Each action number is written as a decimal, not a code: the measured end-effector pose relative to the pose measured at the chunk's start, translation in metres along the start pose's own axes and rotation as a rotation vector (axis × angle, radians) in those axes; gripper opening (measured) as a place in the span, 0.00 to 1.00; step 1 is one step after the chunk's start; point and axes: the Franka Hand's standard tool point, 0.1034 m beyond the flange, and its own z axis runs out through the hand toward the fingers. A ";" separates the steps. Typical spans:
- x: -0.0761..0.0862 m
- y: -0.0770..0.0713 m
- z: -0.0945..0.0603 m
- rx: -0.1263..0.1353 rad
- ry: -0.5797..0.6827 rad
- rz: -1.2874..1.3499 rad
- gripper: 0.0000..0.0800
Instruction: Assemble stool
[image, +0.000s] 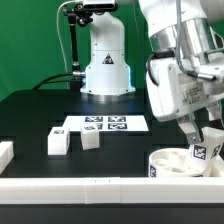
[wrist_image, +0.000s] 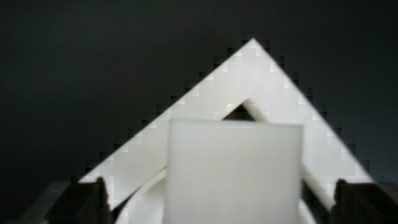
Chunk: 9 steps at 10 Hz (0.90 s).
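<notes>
The white round seat (image: 166, 166) lies at the exterior view's lower right. One white leg (image: 205, 151) with a tag stands upright in it. My gripper (image: 199, 134) is right above, its fingers straddling the top of that leg. In the wrist view the leg (wrist_image: 235, 170) stands between the dark fingers (wrist_image: 80, 202), with a visible gap on each side, so the gripper (wrist_image: 214, 208) is open. The seat (wrist_image: 251, 72) shows white behind the leg. Two more legs (image: 58, 142) (image: 91, 139) lie loose on the black table at the left.
The marker board (image: 105, 124) lies flat at the table's middle. A white rail (image: 80, 186) runs along the front edge, and a white block (image: 5, 152) sits at the far left. The arm's base (image: 107, 70) stands at the back.
</notes>
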 end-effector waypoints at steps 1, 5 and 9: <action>-0.004 -0.001 -0.007 0.002 -0.009 -0.009 0.81; -0.002 -0.001 -0.005 0.002 -0.005 -0.298 0.81; -0.002 0.013 -0.006 0.011 0.023 -0.758 0.81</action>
